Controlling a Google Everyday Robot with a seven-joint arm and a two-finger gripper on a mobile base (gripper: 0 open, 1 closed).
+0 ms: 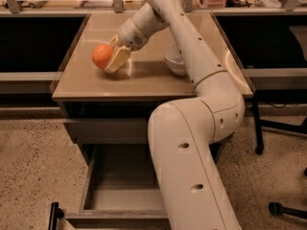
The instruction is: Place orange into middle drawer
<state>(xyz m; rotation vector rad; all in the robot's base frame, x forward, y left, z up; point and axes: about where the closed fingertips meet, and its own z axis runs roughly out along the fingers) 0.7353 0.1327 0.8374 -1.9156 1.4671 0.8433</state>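
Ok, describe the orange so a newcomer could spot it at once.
Find the tan tabletop above the open middle drawer. On its left part, the hand grips the orange, a round fruit. Its bright colour sets it apart from the white bowl nearby.

The tabletop (144,83) is a tan, glossy rectangle with a thin darker edge. A white bowl (173,61) stands on its right half, partly hidden behind the arm. Over the left half sits the orange (100,55), with the gripper (111,56) at it, jaws closed on the fruit, one pale finger across its near right side. Whether the orange touches the surface cannot be told; a soft shadow lies just beneath it.
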